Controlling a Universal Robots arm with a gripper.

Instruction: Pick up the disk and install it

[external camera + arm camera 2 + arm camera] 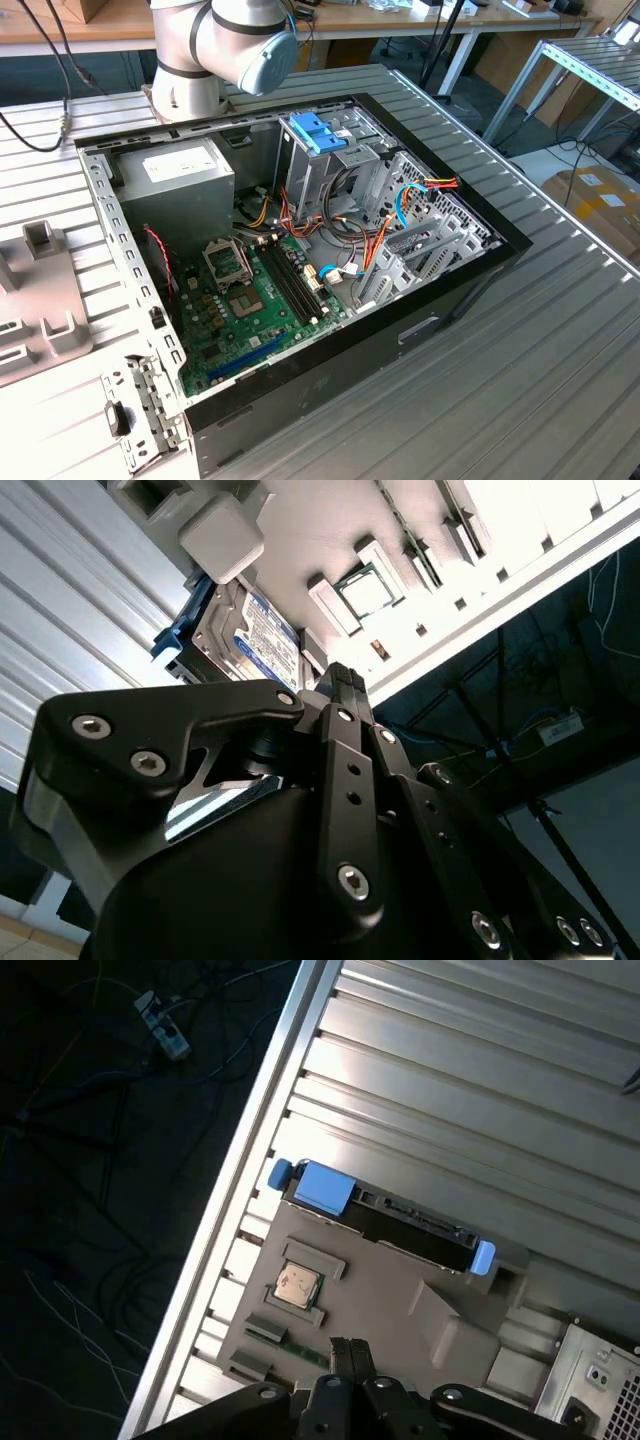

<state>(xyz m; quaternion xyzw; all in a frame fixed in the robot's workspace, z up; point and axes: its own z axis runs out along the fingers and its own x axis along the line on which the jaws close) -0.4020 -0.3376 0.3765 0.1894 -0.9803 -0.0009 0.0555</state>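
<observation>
Black pincer (345, 1348) closed, holding nothing, apart from flat silver-metal disk (385, 1218), blue-framed, apparently on edge in grey plastic fixture (380, 1290). Risk: a misaligned approach could tip the disk.

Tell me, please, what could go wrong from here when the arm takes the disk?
1. The disk stands on edge in the grey holder near the edge of the table; a sideways knock might tip it out.
2. The gripper is shut and holds nothing; lowered like this, it would probably strike the disk, not grasp it.
3. In the exterior view, loose cables crowd the computer case and could snag the disk.
</observation>
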